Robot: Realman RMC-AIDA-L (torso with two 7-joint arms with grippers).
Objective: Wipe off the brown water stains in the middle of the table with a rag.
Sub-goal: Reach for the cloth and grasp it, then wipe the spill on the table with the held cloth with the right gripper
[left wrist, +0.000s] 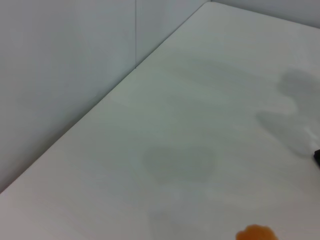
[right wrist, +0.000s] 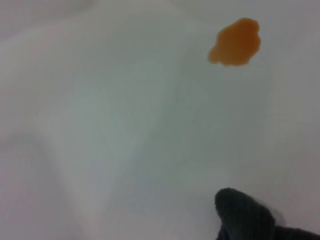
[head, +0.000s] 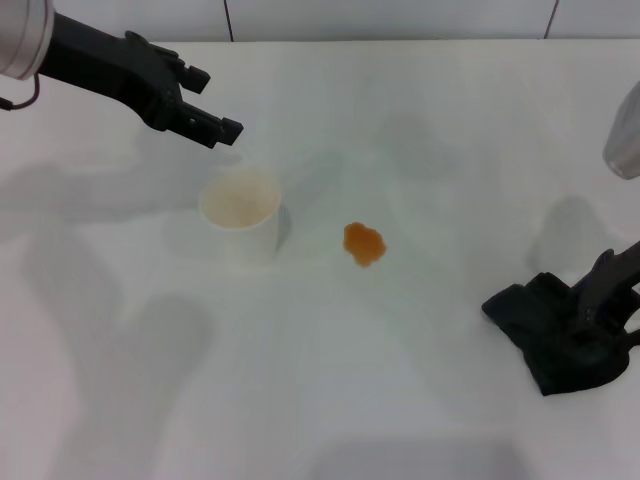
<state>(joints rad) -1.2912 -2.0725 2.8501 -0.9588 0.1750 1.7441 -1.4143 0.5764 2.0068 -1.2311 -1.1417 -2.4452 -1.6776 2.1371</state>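
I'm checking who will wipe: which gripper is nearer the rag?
Right. The right gripper is at the rag; the left gripper hovers far across the table, beyond the cup.

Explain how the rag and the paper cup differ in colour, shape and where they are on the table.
The rag is nearly black, while the paper cup is white. The rag lies crumpled and low; the cup stands upright with its mouth open. The rag is at the robot's right with the right gripper on it; the cup is left of the brown stain, near the left gripper. Both rest on the white table.
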